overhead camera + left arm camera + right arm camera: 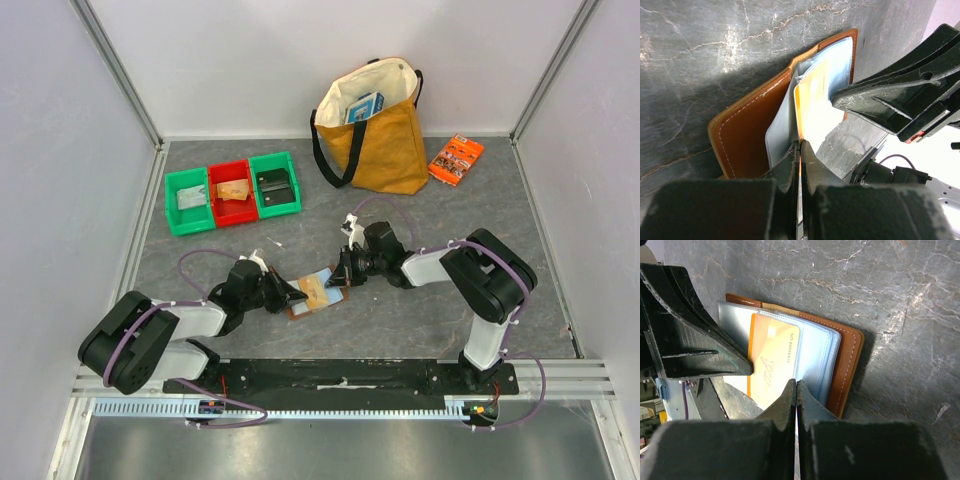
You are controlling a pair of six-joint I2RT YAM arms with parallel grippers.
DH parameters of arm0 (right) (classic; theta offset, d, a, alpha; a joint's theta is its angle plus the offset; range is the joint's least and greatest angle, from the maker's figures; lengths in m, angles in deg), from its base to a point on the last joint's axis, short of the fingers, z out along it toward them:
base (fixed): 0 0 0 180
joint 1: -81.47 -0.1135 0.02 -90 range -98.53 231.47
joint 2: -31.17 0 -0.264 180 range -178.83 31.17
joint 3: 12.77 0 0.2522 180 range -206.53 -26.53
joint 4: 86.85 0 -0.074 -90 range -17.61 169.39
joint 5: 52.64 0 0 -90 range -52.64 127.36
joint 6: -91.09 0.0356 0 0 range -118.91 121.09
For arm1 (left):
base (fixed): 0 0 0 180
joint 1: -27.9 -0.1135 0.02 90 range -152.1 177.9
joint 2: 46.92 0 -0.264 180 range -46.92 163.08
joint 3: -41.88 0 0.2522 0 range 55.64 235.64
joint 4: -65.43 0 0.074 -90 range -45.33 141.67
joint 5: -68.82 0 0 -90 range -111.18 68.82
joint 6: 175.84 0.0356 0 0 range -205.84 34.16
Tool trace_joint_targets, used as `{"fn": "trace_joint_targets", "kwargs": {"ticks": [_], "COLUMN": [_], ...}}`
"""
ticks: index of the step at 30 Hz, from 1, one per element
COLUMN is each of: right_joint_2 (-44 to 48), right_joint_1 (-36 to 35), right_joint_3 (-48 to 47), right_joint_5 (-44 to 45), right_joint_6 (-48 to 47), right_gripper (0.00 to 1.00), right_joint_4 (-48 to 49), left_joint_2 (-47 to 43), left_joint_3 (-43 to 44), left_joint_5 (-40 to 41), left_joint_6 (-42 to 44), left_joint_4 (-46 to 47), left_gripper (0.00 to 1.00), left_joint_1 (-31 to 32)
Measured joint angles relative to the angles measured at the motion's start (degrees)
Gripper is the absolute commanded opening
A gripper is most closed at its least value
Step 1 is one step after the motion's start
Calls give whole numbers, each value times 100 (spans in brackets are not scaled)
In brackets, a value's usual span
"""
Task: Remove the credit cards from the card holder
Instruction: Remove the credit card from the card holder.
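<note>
Smooth, stitched leather-like card holder

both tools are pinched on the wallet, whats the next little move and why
Probably draw the left tool slowly back while the right tool holds. The left looks shut on the orange edge of the pale orange plastic card, the right on a pale blue pocket of the open brown leather card holder, card not yet out.

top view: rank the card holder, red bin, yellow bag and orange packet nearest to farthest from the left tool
1. card holder, mid-table, pinched in the left tool
2. red bin, back left
3. yellow bag, back centre
4. orange packet, back right
</note>
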Motion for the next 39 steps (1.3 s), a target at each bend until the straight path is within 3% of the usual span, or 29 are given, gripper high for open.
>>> {"fn": "trace_joint_targets", "kwargs": {"ticks": [20,29,39], "right_joint_2": [-24,-76,-76], "right_joint_1": [-63,-63,-63], "right_joint_3": [4,-223,-271], "right_joint_5": [-295,-170,-136], "right_joint_6": [-13,-125,-151], "right_gripper": [0,0,0], "right_joint_4": [26,-352,-457], "left_joint_2": [306,323,273], "left_joint_3": [120,111,-157], "left_joint_5": [-210,-214,-264], "left_joint_6": [9,7,-2], "left_joint_4": [63,101,595], "left_gripper": [2,21,21], "left_joint_1": [-28,-28,-28]}}
